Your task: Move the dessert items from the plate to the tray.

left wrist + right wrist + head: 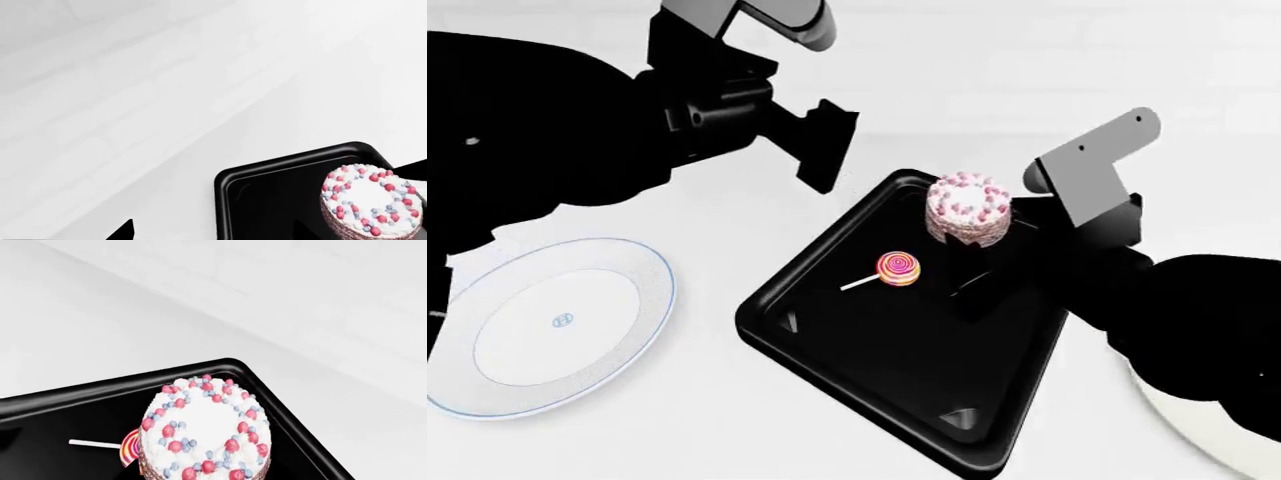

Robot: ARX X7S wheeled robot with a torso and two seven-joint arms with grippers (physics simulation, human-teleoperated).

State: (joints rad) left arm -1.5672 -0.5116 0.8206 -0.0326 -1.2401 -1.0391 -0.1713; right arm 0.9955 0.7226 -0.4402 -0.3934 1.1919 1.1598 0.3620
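Note:
The black tray (827, 330) lies in the middle of the white table. The swirl lollipop (898, 270) lies on its floor; its edge also shows in the right wrist view (129, 447). The white-frosted cake (968, 208) is over the tray's far corner. My right gripper (203, 475) has a finger on each side of the cake (207, 432) and is shut on it. My left gripper (827, 145) hangs open and empty above the table, beyond the tray's far left edge. In the left wrist view the gripper (213, 235) looks at the tray corner (267, 175) and the cake (372, 200).
A white plate with a blue rim (627, 265) lies on the table left of the tray. Part of another white plate (1194, 430) shows at the lower right, mostly hidden by my right arm. White table surface surrounds the tray.

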